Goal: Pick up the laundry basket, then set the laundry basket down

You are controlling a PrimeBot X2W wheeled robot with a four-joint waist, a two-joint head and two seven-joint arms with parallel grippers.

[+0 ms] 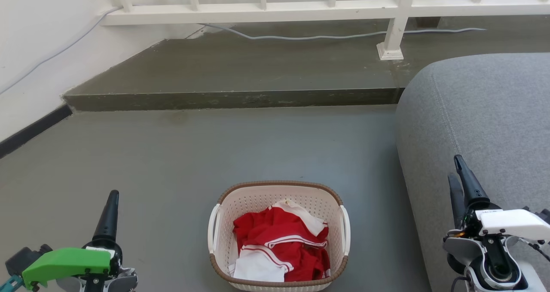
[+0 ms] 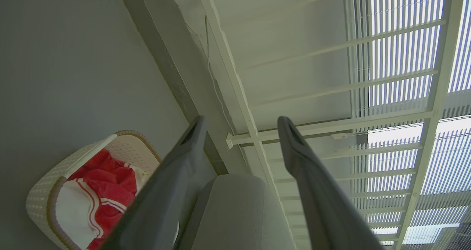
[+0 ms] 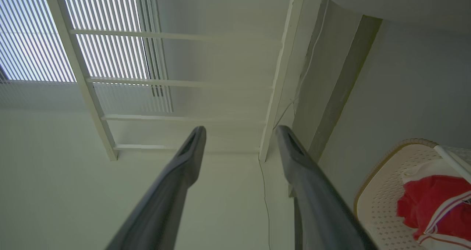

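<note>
Cream plastic, our laundry basket (image 1: pixel 258 204) stands on the floor (image 1: pixel 172 154) just beside the grey sofa (image 1: pixel 485 111), with red and white clothes (image 1: pixel 279 236) inside. Our left gripper (image 2: pixel 241 122) and right gripper (image 3: pixel 241 129) are empty, fingers apart. We judge the right arm, over the sofa, may catch on it, or one handle (image 1: pixel 213 227) may slip and tip the load.

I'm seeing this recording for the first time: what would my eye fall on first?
The bright red and white clothes heaped in the cream laundry basket on the grey floor, bottom centre of the head view. Next, the big grey sofa at right, and the left gripper and right gripper flanking the basket, fingers apart, touching nothing.
</note>
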